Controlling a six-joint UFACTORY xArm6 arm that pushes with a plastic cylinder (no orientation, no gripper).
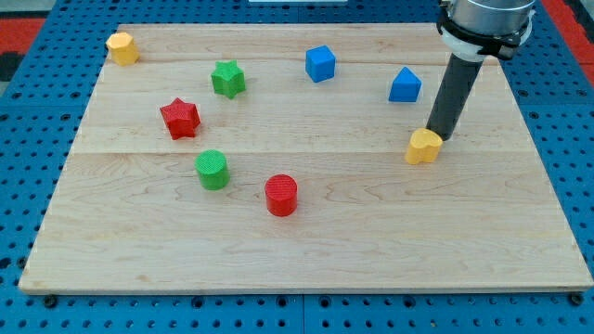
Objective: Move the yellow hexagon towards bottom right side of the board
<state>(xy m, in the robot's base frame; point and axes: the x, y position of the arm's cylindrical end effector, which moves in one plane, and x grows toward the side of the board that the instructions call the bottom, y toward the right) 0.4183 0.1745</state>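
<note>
Yellow hexagon (pixel 122 46): found at the far end of this inspection, on the top left corner of the board (pixel 325 260), well apart from my tip.

Findings, from the view's bottom upward:

1. The bottom strip of the wooden board carries no blocks. A blue perforated surface (pixel 28 315) surrounds the board.
2. Red cylinder (pixel 281 195) stands lowest, left of centre. Green cylinder (pixel 212 170) is near it, up and to the left, not touching.
3. A second yellow block (pixel 423 147) sits on the view's right. Its outline looks notched; the shape cannot be confirmed.
4. My tip (pixel 435 138) is down at the board, against the upper right side of that second yellow block, touching it or just short of it. It is a bare rod, holding nothing.
5. Red star (pixel 180 118) lies on the left, above the green cylinder.
6. A blue block (pixel 405 85), shape unclear, sits just left of the rod's shaft, above the second yellow block.
7. Green star (pixel 227 78) and blue cube (pixel 320 63) lie farther up, towards the middle.
8. The yellow hexagon is the farthest block, diagonally across the board from my tip, with the green star and blue cube between them.
</note>
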